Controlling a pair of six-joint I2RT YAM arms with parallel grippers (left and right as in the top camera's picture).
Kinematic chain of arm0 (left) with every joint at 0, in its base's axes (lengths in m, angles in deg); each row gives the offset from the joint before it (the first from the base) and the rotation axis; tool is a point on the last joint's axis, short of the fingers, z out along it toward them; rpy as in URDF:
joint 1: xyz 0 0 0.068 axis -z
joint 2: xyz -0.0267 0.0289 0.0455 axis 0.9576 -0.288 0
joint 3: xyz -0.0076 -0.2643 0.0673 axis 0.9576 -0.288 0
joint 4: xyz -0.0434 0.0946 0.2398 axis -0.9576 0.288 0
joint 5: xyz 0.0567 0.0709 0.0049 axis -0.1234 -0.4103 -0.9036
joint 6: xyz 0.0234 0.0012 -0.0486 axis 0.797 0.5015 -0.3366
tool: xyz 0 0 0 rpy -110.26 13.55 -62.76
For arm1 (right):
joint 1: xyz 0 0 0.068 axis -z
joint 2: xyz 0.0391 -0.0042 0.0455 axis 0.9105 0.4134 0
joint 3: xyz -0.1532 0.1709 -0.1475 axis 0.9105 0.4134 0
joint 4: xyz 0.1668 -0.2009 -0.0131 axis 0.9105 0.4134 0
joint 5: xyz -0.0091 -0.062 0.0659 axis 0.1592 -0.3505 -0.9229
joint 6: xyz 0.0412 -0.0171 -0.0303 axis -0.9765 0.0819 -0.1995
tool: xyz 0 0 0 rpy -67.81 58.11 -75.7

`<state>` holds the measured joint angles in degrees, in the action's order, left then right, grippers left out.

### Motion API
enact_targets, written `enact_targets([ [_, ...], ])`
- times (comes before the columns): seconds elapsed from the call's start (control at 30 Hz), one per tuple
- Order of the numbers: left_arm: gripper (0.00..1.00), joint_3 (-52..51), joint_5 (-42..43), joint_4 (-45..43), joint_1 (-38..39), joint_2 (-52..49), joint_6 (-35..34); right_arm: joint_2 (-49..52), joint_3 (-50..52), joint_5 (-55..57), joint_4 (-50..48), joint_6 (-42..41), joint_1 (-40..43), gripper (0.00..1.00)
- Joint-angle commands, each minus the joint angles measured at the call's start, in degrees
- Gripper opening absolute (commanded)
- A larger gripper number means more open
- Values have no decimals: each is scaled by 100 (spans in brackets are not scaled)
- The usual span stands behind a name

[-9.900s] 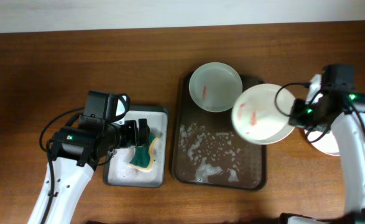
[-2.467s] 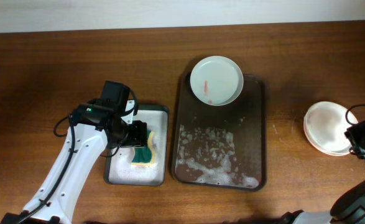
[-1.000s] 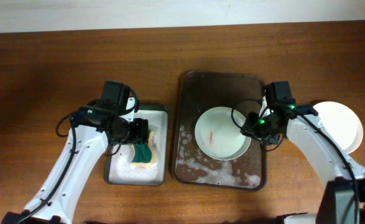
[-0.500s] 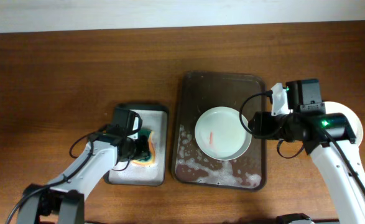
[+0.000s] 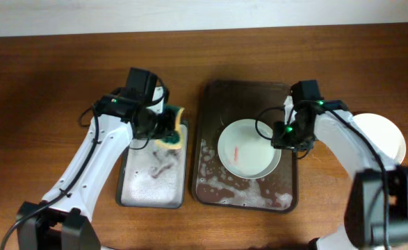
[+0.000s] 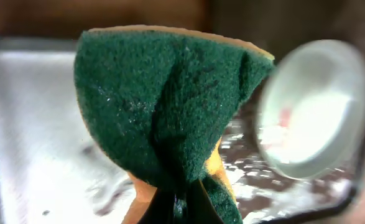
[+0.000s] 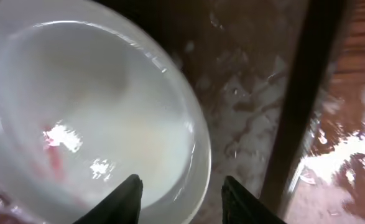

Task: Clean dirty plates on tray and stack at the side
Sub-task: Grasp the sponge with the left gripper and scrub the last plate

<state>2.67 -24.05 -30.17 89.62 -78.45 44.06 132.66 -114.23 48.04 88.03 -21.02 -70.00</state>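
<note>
A white plate (image 5: 249, 148) with a red smear lies in the middle of the dark brown tray (image 5: 214, 97), among soap suds. My right gripper (image 5: 281, 135) stands open over its right rim; in the right wrist view that gripper (image 7: 182, 194) has the rim of the plate (image 7: 95, 112) between its two fingers, with gaps on both sides. My left gripper (image 5: 163, 125) is shut on a green-and-yellow sponge (image 5: 172, 129), held above the small tray's far right corner. In the left wrist view the pinched sponge (image 6: 163, 106) fills the middle, with the plate (image 6: 313, 112) blurred beyond.
A black tray with a wet white lining (image 5: 153, 177) lies left of the brown tray. White plates (image 5: 383, 141) sit stacked on the table at the right. The brown tray's near half (image 5: 242, 191) is covered in foam.
My left gripper has closed on the sponge and lifted it from the small tray's middle toward its far right corner. The right gripper has swung in to the plate's right rim.
</note>
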Motion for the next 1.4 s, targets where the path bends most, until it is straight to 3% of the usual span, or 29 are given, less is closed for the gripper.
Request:
enact_targets([
  [0.0, 0, 79, 905, -205, 319, 37, 155, 367, 26, 142, -208, -33, 79, 37],
  [0.03, 0, 70, 898, -334, 463, 28, 92, 455, 26, 219, -308, -81, 122, 35],
  [0.1, 0, 15, 852, -730, 850, -42, 46, 610, 26, 214, -446, -205, 245, 6],
  [0.13, 0, 15, 782, -861, 1010, -120, -98, 654, 26, 166, -459, -201, 302, 4],
  [0.4, 0, 15, 708, -2402, 2192, -1755, -1268, 658, 26, 107, -393, -155, 332, 4],
  [0.63, 0, 15, 719, -3694, 2334, -2717, -1261, 658, 26, 109, -306, -151, 332, 4],
  [0.7, 0, 17, 308, -3521, 2299, -2879, -1261, 658, 26, 109, -282, -142, 332, 4],
  [0.83, 0, 273, -2142, -2035, 2127, -2859, -1266, 658, 26, 111, -175, 116, 332, 4],
  [0.97, 0, 879, -3049, -844, 2151, -2859, -1259, 658, 26, 109, -142, 129, 332, 4],
  [1.1, 0, 1110, -1858, -1073, 2177, -2861, -1263, 658, 33, 83, -153, 129, 326, 4],
  [1.27, 0, 1097, 315, -2330, 2214, -2872, -1270, 658, 238, 79, -551, 149, 321, 4],
  [1.37, 0, 1086, 275, -2603, 2339, -2892, -1547, 658, 584, 22, -914, 146, 321, 4],
])
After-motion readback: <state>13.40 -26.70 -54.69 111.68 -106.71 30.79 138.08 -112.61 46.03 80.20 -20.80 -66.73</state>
